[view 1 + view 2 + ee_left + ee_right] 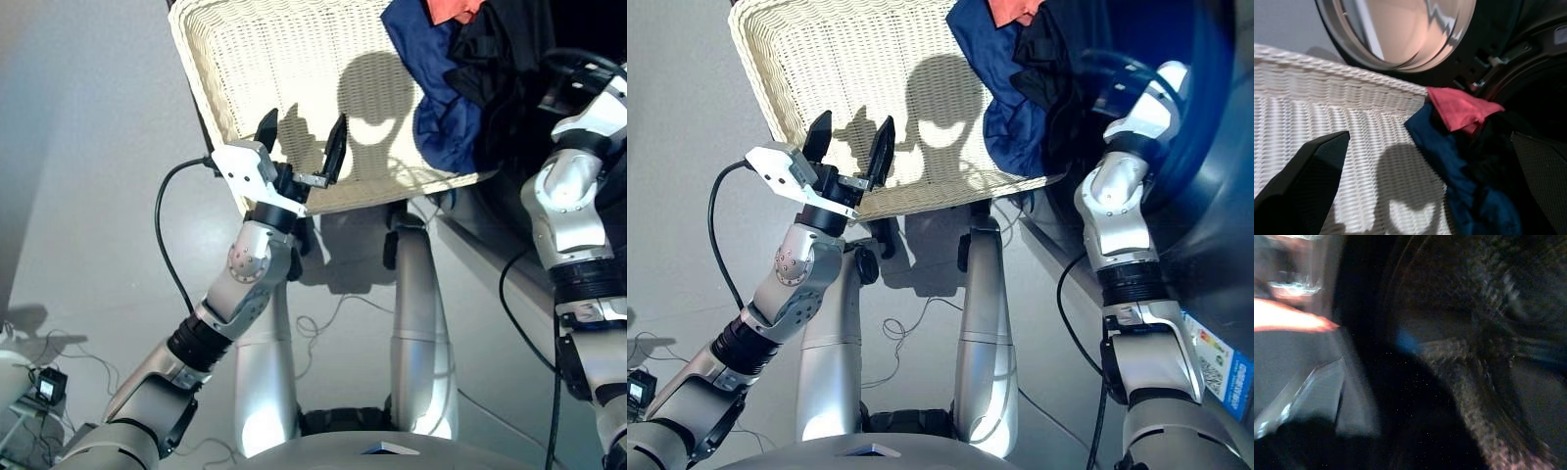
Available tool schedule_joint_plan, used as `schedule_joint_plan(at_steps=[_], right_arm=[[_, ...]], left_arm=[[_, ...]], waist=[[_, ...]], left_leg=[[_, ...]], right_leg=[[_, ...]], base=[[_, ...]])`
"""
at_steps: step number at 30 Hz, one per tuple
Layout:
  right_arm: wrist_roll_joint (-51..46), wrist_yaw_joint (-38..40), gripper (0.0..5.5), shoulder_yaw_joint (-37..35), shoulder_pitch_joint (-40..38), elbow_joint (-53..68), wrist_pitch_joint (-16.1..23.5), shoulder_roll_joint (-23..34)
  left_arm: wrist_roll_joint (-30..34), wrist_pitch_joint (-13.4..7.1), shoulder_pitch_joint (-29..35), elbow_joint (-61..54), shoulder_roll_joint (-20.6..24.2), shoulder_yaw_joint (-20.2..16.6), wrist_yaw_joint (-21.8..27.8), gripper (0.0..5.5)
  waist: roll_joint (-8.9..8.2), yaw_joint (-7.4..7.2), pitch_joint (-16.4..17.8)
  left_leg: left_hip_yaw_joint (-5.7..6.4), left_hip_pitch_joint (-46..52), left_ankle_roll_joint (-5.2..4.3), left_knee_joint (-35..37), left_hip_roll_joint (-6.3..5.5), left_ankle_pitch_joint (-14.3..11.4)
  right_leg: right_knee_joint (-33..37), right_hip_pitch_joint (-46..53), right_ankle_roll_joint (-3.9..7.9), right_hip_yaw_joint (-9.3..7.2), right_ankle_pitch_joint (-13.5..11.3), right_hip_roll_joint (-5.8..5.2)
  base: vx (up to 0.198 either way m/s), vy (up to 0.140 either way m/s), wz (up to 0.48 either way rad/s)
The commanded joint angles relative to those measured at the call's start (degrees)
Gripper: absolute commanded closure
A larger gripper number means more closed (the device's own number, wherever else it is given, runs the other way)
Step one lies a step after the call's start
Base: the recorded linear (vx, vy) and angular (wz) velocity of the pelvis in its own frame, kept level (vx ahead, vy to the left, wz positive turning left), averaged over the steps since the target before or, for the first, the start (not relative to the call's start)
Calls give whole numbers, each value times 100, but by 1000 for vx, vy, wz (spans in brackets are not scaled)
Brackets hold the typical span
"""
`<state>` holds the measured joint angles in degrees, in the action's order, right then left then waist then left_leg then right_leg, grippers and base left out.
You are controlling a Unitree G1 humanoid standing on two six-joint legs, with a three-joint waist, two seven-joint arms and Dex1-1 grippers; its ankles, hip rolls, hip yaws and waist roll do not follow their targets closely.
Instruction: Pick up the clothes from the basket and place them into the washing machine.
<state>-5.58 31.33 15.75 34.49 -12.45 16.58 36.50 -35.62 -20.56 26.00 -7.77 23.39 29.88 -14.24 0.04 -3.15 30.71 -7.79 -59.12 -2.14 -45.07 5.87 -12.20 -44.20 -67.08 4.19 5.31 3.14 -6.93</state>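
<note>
Cream-white woven wicker basket [294, 88] holds the orange-red, black and dark blue clothes [1019, 88] heaped at its right end, beside the dark grey washing machine [1205, 235]; left gripper [302, 145] hovers spread and empty; right gripper's state can't be told, so grasp deep into the heap

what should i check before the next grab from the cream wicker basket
1. Left gripper open and empty, over bare weave: ok.
2. Orange-red, black and dark blue soft garments all in the cream-white woven wicker basket, piled at its right end: ok.
3. Round black-rimmed glass door of the dark grey washing machine open: ok.
4. Right gripper's fingers: cannot tell.
5. Black garment held by the right gripper: cannot tell.
</note>
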Motion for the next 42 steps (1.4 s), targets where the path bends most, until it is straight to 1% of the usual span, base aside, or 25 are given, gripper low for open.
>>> schedule_joint_plan(at_steps=[1,6,10,16,20,26,28,33,36,42], right_arm=[[611,-407,0,460,77,864,240,-271],[666,-603,0,767,478,608,33,-427],[563,-645,0,863,733,214,-48,-684],[477,-732,0,920,900,-330,-167,-977],[485,-637,0,804,1033,-710,-247,-1115],[588,-27,0,300,1379,-1569,-495,-1257],[578,62,0,245,1599,-1880,-558,-1239],[423,308,0,156,2408,-3046,-705,-948],[280,349,0,255,2923,-3759,-744,-765],[-146,221,0,540,3598,-4635,-711,-458]], left_arm=[[268,-375,-237,-754,84,-187,34,0],[251,-335,-267,-788,-3,-173,63,0],[215,-335,-247,-777,-94,-198,78,0],[205,-272,-224,-756,-205,-202,142,0],[203,-258,-242,-736,-270,-267,139,0],[174,-241,-209,-740,-336,-291,68,0],[165,-248,-179,-735,-353,-270,68,0],[70,-264,-120,-770,-312,-207,123,0],[30,-280,-117,-833,-259,-177,150,0],[23,-248,-100,-884,-176,-152,126,0]], waist=[[-119,96,-92],[-128,120,-92],[-92,138,-92],[-53,168,-92],[-26,185,-92],[-2,211,-92],[7,223,-92],[58,279,-92],[87,326,-92],[103,349,-91]], left_leg=[[82,19,-202,262,46,430],[48,33,-195,268,66,433],[60,43,-206,302,57,464],[70,61,-230,365,53,503],[60,48,-241,387,55,520],[67,0,-242,367,41,508],[70,-28,-242,348,40,502],[77,-68,-259,360,38,512],[74,-104,-272,370,37,525],[105,-153,-299,387,29,537]], right_leg=[[244,291,309,-43,4,-93],[289,329,307,-42,-17,-88],[314,346,303,-53,-33,-99],[350,385,297,-75,-49,-107],[371,381,290,-88,-66,-117],[361,359,273,-102,-64,-122],[357,345,269,-107,-61,-115],[345,289,264,-111,-70,-125],[346,260,263,-124,-71,-151],[322,221,254,-170,-48,-177]], base=[[0,0,0],[0,0,0],[0,0,0],[0,0,0],[0,0,0],[0,0,0],[0,0,0],[0,0,0],[0,0,0],[0,0,0]])
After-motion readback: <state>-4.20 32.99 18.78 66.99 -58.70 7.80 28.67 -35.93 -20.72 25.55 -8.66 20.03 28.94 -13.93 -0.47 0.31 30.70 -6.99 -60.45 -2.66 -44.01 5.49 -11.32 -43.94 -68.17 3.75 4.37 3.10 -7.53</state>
